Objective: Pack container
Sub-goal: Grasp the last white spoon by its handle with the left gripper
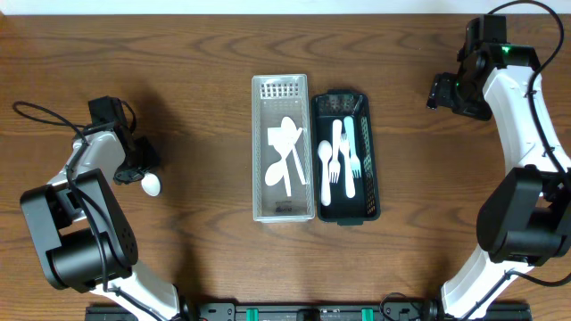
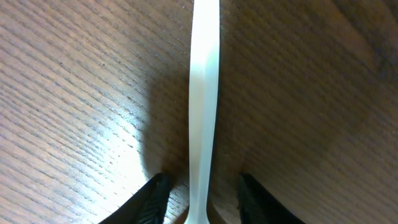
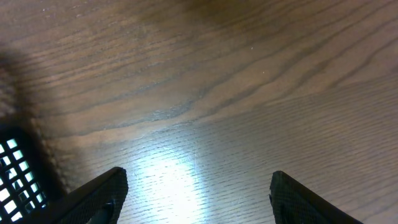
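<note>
A white plastic spoon (image 2: 204,93) lies on the wooden table, its handle running between the fingers of my left gripper (image 2: 203,182). The jaws stand on either side of the handle with a small gap on each side. From above, the spoon's bowl (image 1: 152,185) shows just below my left gripper (image 1: 138,165). A clear container (image 1: 264,134) in the middle holds white spoons. Next to it a black container (image 1: 371,169) holds white forks. My right gripper (image 3: 199,180) hangs open over bare wood at the far right (image 1: 443,92).
A corner of the black container's grid (image 3: 15,171) shows at the left edge of the right wrist view. Both arm bases stand along the near edge of the table.
</note>
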Robot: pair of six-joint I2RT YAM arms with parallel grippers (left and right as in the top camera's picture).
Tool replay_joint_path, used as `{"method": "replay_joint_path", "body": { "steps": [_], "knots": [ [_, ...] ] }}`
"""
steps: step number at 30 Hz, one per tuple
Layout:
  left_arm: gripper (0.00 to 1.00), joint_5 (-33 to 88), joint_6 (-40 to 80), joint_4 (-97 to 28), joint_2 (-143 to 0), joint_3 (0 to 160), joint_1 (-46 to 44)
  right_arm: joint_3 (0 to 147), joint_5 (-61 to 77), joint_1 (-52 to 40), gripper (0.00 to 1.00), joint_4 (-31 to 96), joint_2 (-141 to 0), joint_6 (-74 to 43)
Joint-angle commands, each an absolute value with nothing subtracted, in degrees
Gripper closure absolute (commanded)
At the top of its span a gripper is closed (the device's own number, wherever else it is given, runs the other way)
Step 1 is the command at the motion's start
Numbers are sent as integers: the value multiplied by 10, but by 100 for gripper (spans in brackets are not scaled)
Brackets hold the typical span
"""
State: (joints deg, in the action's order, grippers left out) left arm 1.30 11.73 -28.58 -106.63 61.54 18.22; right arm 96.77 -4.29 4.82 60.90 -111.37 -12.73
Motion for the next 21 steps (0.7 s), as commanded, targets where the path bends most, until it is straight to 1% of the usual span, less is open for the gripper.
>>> {"method": "replay_joint_path", "body": {
  "steps": [1, 3, 5, 7, 8, 12, 17, 21],
  "knots": [
    [69, 26, 114, -293, -1108, 594, 182, 966, -41, 56, 23, 611, -1120, -119],
    [78, 26, 114, -293, -1108, 594, 182, 966, -40, 56, 23, 612, -1120, -119],
    [80, 26, 114, -293, -1108, 594, 182, 966, -41, 56, 23, 611, -1120, -119],
    [89, 26, 114, -293, -1108, 594, 182, 966, -41, 56, 23, 611, -1120, -119],
    [90, 26, 114, -293, -1108, 594, 182, 966, -41, 56, 23, 611, -1120, -119],
    [94, 26, 114, -293, -1108, 594, 182, 966, -41, 56, 23, 611, -1120, -119],
    [94, 26, 114, -295, -1107, 596, 182, 966, -41, 56, 23, 611, -1120, -119],
    [94, 26, 114, -335, -1090, 624, 179, 966, -41, 56, 23, 611, -1120, -119]
  ]
}}
